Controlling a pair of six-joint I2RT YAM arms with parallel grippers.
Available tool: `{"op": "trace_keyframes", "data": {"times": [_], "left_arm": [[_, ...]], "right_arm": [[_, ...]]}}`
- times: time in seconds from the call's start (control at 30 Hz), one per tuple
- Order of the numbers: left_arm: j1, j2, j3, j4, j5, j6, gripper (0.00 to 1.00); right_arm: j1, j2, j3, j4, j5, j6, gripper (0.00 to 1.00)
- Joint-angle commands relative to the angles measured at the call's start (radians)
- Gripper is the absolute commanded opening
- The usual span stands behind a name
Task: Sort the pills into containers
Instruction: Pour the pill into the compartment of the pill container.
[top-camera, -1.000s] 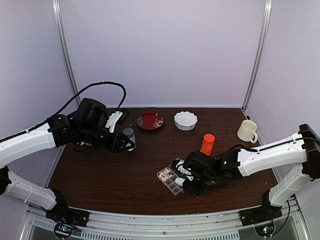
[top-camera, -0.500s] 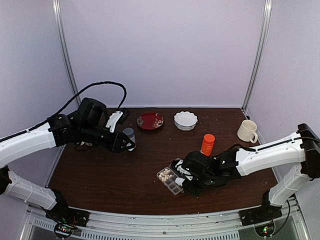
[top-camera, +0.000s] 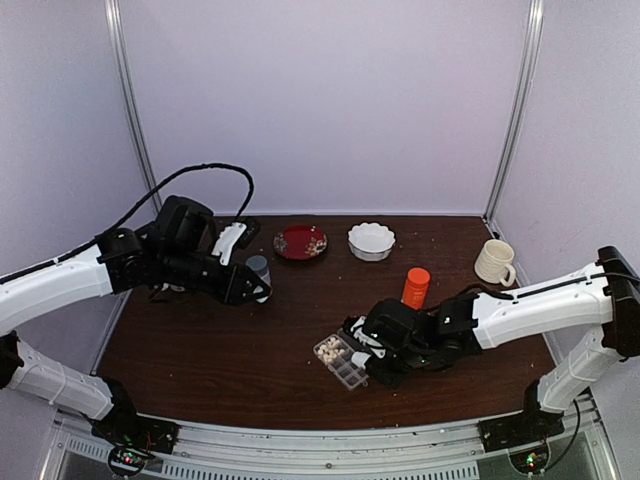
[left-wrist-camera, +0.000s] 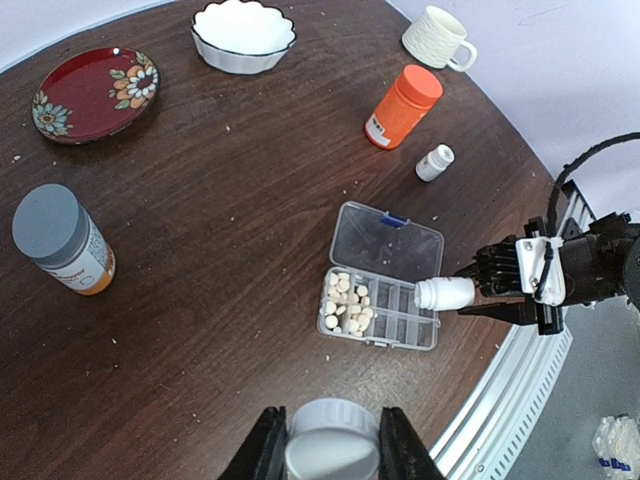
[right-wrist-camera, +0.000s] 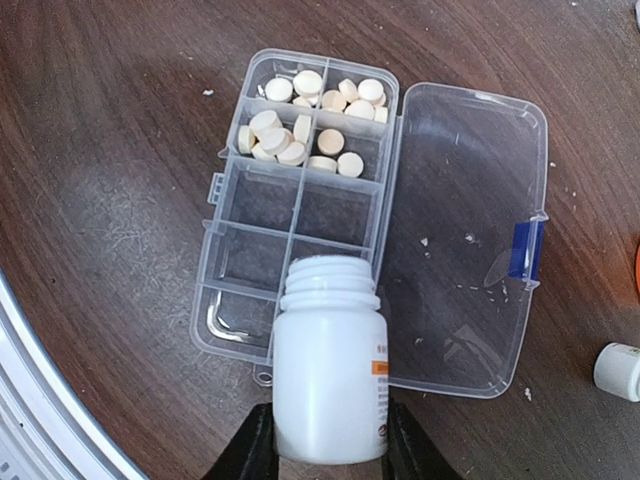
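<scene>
**Counter (left-wrist-camera: 200, 300), contents**

- Pill box (right-wrist-camera: 300, 215): one, clear, at 5 o'clock of the counter's middle. Its lid (right-wrist-camera: 465, 230) lies open and flat.
- Pills (right-wrist-camera: 291, 152): about sixteen, cream, round, all in the four cells at one end of the box.
- Bottles: four.
  - White bottle (right-wrist-camera: 328, 370): uncapped and tipped level, with the right tool (right-wrist-camera: 328, 440) clamped on its body and its mouth over the box's middle cells.
  - Orange bottle (left-wrist-camera: 403, 105): at 2 o'clock.
  - Small white bottle (left-wrist-camera: 434, 162): just beside the orange one.
  - Amber bottle (left-wrist-camera: 60, 240): grey-capped, at 10 o'clock.
- White cap (left-wrist-camera: 332, 458): one, pinched in the left tool (left-wrist-camera: 333, 445), raised above the counter.
- Red plate (left-wrist-camera: 95, 93): one, at 12 o'clock.
- White bowl (left-wrist-camera: 243, 55): one, at 1 o'clock.
- Mug (left-wrist-camera: 438, 35): one, at 2 o'clock, far edge.

**Change since a second before:** the right arm and its bottle have edged slightly toward 9 o'clock, further over the box. The left arm and all other items are as they were.
</scene>
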Motion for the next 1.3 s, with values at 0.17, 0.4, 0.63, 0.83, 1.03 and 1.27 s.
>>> {"op": "trace_keyframes", "data": {"times": [0.17,0.4,0.63,0.83,1.03,1.27], "left_arm": [[0.004,0.008,0.02,0.015,0.014,0.005,0.0],[0.003,0.014,0.02,0.015,0.017,0.001,0.0],[0.002,0.012,0.02,0.015,0.019,0.004,0.0],[0.002,0.017,0.023,0.015,0.02,0.004,0.0],[0.002,0.018,0.027,0.014,0.023,0.004,0.0],[0.002,0.02,0.031,0.015,0.025,0.001,0.0]], "right_arm": [[0.002,0.019,0.077,-0.106,0.034,0.008,0.0],[0.001,0.029,0.078,-0.115,0.037,0.021,0.0],[0.001,0.008,0.051,-0.056,0.009,0.031,0.0],[0.0,0.049,0.087,-0.122,0.04,0.025,0.0],[0.0,-0.01,0.034,-0.033,0.003,0.036,0.0],[0.001,0.028,0.074,-0.102,0.032,0.033,0.0]]}}
